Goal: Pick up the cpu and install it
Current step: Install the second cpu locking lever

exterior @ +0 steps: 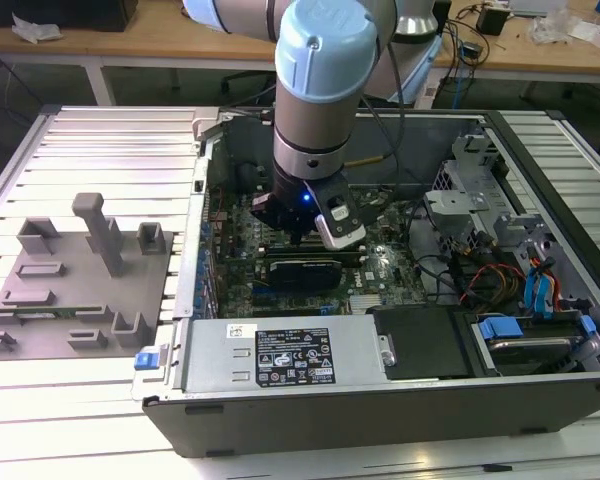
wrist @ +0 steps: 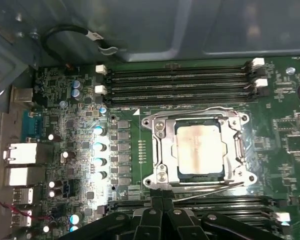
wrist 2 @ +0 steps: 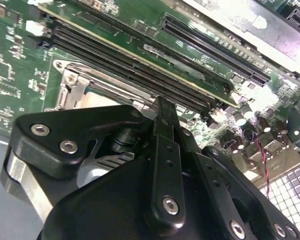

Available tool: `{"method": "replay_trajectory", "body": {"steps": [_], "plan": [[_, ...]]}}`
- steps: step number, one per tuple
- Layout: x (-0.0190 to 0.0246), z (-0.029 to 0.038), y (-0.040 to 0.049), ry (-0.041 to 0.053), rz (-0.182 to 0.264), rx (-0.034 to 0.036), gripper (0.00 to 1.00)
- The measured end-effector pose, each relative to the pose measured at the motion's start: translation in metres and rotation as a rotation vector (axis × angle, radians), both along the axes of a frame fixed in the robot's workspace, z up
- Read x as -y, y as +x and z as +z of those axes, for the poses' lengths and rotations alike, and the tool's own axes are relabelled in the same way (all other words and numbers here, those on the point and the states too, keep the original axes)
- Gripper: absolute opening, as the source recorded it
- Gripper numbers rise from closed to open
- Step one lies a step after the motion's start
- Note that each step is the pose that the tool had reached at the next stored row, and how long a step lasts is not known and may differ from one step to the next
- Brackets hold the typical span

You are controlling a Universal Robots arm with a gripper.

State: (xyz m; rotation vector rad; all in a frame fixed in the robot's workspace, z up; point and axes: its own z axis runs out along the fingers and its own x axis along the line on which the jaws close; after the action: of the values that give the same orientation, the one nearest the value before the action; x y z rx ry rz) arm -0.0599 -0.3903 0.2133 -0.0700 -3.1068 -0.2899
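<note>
The cpu (wrist: 197,150), a flat square chip with a pale silver top, lies inside the metal socket frame (wrist: 159,150) on the green motherboard (wrist: 285,145). In the first wrist view my gripper (wrist: 162,196) hovers just beside the socket's edge, over the memory slots, with its black fingers pressed together and nothing between them. The exterior view has the gripper (exterior: 298,236) lowered into the open computer case (exterior: 380,400), above the motherboard. The second wrist view looks past the gripper's black linkage (wrist 2: 165,165) to a corner of the socket frame (wrist 2: 75,82).
A grey tray (exterior: 80,290) with upright holders stands on the table at the exterior view's left. Memory slots (wrist: 180,82) flank the socket. The power supply (exterior: 280,360), drive cages (exterior: 480,200) and loose cables (exterior: 480,280) crowd the case.
</note>
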Motion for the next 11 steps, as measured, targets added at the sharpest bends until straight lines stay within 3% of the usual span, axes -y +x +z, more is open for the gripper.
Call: {"method": "replay_trajectory", "body": {"steps": [5,9,11], "plan": [[-0.0005,-0.0047,-0.0041,0.0128,-0.001,0.0001,0.11],[-0.0005,-0.0088,-0.0051,0.0356,-0.003,0.0001,0.11],[-0.0005,-0.0104,-0.0051,0.0385,-0.005,0.0001,0.11]]}}
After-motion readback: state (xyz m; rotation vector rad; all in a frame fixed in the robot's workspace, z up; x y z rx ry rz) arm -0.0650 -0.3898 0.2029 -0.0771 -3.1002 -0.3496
